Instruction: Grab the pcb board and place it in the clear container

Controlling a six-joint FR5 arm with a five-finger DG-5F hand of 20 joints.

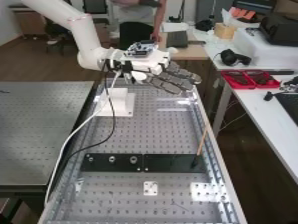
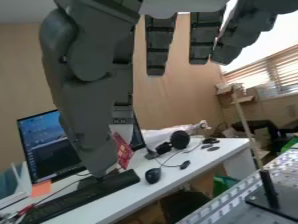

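Above the far part of the perforated bench, the dark grey hand (image 1: 174, 79) reaches out toward the right from the white arm, open, its fingers nearly straight and spread. Its fingers (image 2: 158, 47) and large thumb hang in the wrist view, with no thing clearly held between them. Against the thumb's edge in that view a flat red patterned piece (image 2: 124, 151) appears; whether it touches the thumb, and what it is, I cannot tell. Bare circuit electronics (image 1: 141, 48) sit on top of the hand's mount.
Black plates (image 1: 174, 163) and an upright thin stick (image 1: 201, 142) stand on the bench, with a white block (image 1: 118, 102) below the arm. Cables hang along the left side. Red trays (image 1: 250, 79) rest on the right table. A keyboard (image 2: 83, 197) and mouse (image 2: 153, 175) lie on a white desk.
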